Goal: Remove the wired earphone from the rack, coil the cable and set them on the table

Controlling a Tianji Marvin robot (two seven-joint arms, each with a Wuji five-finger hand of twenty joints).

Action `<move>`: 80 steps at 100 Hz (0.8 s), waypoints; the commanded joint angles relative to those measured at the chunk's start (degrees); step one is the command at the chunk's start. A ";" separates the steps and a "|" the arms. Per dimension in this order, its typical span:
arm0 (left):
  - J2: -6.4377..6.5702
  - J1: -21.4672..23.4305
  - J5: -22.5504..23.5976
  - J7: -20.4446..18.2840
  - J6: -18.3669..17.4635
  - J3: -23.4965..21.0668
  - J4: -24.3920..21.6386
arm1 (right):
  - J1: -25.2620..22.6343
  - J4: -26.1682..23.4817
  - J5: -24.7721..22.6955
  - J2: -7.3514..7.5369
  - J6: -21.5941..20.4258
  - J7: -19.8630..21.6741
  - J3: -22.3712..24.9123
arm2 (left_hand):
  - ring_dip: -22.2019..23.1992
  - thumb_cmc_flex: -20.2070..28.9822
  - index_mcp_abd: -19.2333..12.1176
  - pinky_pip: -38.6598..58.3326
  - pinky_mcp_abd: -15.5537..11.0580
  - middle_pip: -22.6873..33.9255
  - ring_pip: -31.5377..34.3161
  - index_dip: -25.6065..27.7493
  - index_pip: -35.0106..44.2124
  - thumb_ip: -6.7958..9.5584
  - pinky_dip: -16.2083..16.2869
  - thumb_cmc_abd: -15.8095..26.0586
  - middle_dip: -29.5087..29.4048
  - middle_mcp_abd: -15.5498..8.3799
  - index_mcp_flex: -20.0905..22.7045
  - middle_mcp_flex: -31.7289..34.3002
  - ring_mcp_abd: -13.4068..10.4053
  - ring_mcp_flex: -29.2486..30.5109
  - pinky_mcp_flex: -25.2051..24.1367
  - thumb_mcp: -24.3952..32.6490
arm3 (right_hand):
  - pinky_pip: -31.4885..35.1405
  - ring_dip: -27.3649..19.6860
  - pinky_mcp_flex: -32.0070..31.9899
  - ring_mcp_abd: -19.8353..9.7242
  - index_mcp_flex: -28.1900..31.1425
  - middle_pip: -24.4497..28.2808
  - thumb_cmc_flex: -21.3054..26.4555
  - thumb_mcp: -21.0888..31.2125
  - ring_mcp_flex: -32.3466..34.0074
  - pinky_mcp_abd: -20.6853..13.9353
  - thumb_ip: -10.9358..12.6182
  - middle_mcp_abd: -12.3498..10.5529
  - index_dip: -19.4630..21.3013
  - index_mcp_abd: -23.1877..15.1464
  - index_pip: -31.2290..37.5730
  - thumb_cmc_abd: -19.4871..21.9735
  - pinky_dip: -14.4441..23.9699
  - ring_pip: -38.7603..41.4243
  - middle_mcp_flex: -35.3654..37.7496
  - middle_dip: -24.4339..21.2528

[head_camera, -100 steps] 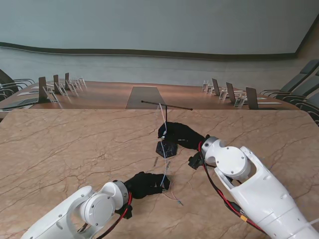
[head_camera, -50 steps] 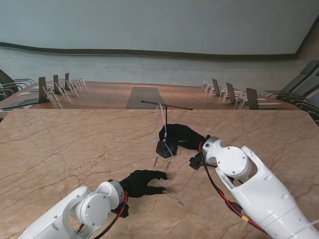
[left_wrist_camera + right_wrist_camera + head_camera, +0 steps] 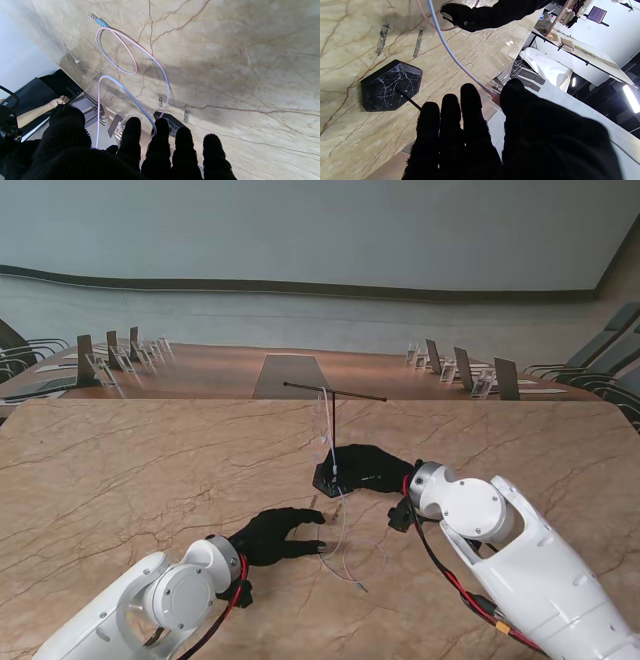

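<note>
The black T-shaped rack (image 3: pixel 333 430) stands mid-table on a dark marbled base (image 3: pixel 391 86). The pale earphone cable (image 3: pixel 343 540) hangs from its crossbar and runs down onto the table in loose loops (image 3: pixel 130 50), ending in a blue plug (image 3: pixel 100 21). My right hand (image 3: pixel 372 468), in a black glove, sits just right of the base, with thumb and forefinger pinched on the cable (image 3: pixel 452 53). My left hand (image 3: pixel 268 536) lies nearer to me, left of the loops, fingers spread. The cable passes by its fingertips (image 3: pixel 160 125), ungripped.
Two small dark marks (image 3: pixel 313 505) lie on the marble table (image 3: pixel 150 470) between the base and my left hand. Beyond the far edge are desks with chairs and nameplate stands (image 3: pixel 110 355). My left hand's fingers (image 3: pixel 490 15) show in the right wrist view.
My left hand has opened, let the cable go and drawn back to the left. My right hand has slid nearer to me beside the base. The loops on the table have spread.
</note>
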 commanded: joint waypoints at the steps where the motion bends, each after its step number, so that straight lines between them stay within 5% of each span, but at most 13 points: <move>1: -0.27 0.52 -0.62 0.25 -0.22 -0.48 -0.75 | -0.78 -0.58 -0.33 0.07 -0.24 -0.38 0.04 | -0.89 -1.50 0.21 -1.71 -1.82 -1.57 -1.58 -0.71 -2.66 0.39 0.68 2.23 -0.86 -2.07 -0.59 -1.87 -2.43 -1.52 -0.88 -0.15 | 2.29 -0.17 0.35 -0.06 7.25 1.42 0.70 2.20 1.41 -0.22 2.04 0.95 3.44 -1.41 9.95 1.60 -1.04 1.14 1.25 0.91; 18: -0.34 0.55 -0.52 0.46 -0.48 -1.38 -1.05 | -1.69 -1.22 -0.69 0.28 -0.34 -0.02 0.33 | -3.84 -1.43 0.88 -5.23 -2.26 -3.02 -5.36 -1.39 -3.74 0.51 -0.26 3.75 -2.57 -3.07 -0.94 -3.73 -3.81 -2.55 -0.44 -0.54 | 2.74 -0.13 0.55 0.07 7.93 1.77 0.58 2.91 1.74 -0.09 2.26 1.28 3.23 -1.02 10.21 1.16 -1.42 1.37 1.89 0.87; 80: -1.28 -1.24 -4.53 2.45 -1.25 -2.08 -0.11 | -4.63 -3.10 -1.94 1.15 -0.19 2.04 0.90 | -5.88 -4.07 0.28 -6.57 -1.24 -3.69 -6.70 -2.64 -3.84 0.45 -2.49 5.80 -3.63 -1.28 -0.26 -2.05 -1.68 -1.66 -0.13 -0.89 | 4.26 0.11 1.39 0.92 10.00 2.32 -0.39 6.43 3.35 0.75 3.04 2.56 3.67 0.16 10.53 -0.99 -2.27 2.14 4.22 0.72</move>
